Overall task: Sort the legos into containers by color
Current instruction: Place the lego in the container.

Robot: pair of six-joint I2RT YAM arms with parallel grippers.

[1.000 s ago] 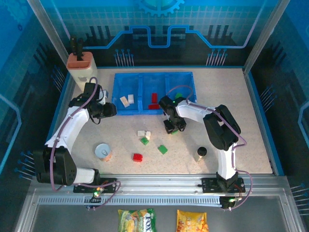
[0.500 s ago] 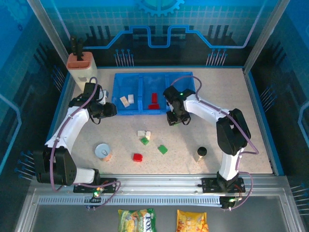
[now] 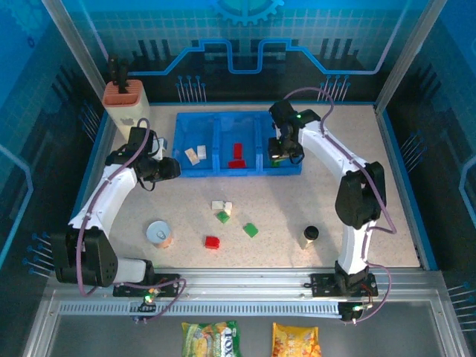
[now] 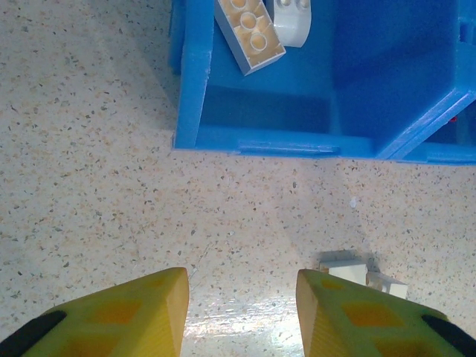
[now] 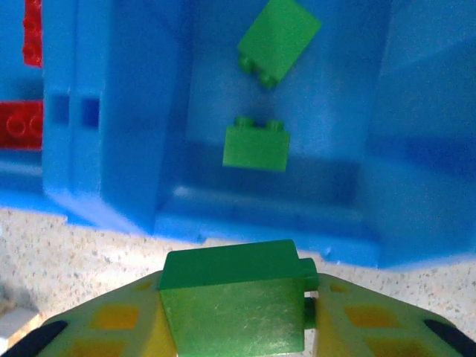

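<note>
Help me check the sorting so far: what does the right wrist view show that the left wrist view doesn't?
Right wrist: a green brick clamped in the right gripper, two green bricks in one compartment, red bricks next door. Left wrist: the left gripper open, a cream brick and a white piece in a compartment. Both: the blue tray and speckled table.

1. Tabletop [image 3: 416,216]: beige speckled stone finish, evenly lit.
2. Far wall [image 3: 149,30]: blue panel, grid and circuit print, gear motif [image 3: 245,9] at top centre.
3. Aluminium posts [image 3: 76,56] left and right; metal rail [image 3: 245,286] along near edge.
</note>
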